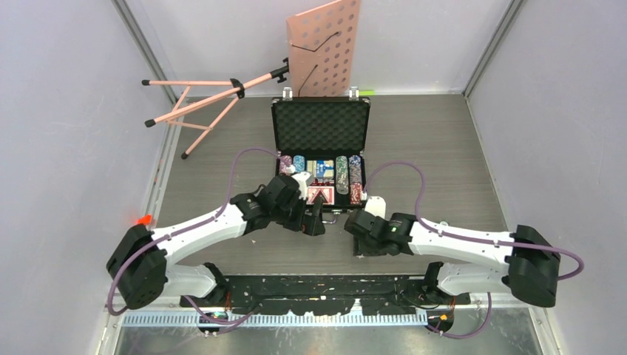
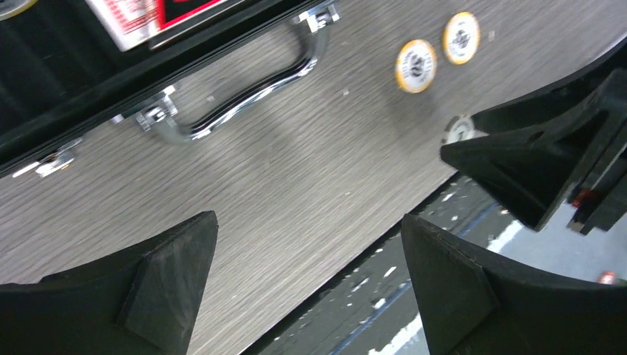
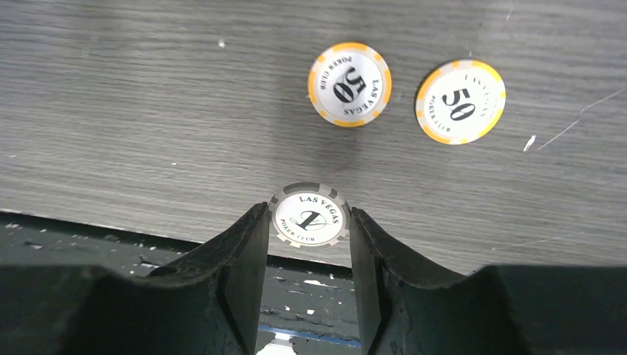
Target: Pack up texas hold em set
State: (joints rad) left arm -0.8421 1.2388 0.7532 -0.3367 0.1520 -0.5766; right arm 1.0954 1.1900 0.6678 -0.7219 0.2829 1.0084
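Grey chip (image 3: 309, 219) – clamped in right end effector (image 3: 309, 214) | left end effector (image 2: 307, 229) apart | briefcase (image 1: 320, 126) crosswise – handle (image 2: 244, 96) nearside

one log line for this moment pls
left gripper: open, over table by case handle | right gripper: closed on grey 1 chip at table edge | two orange 50 chips: loose on table | case: open

We note a pink music stand (image 1: 323, 48) lying on its side at the far end of the grey wood-grain surface (image 1: 444, 148). Its perforated panel is by the back wall and its tripod legs point left. A small orange item (image 1: 143, 220) sits at the surface's left edge; we cannot identify it.
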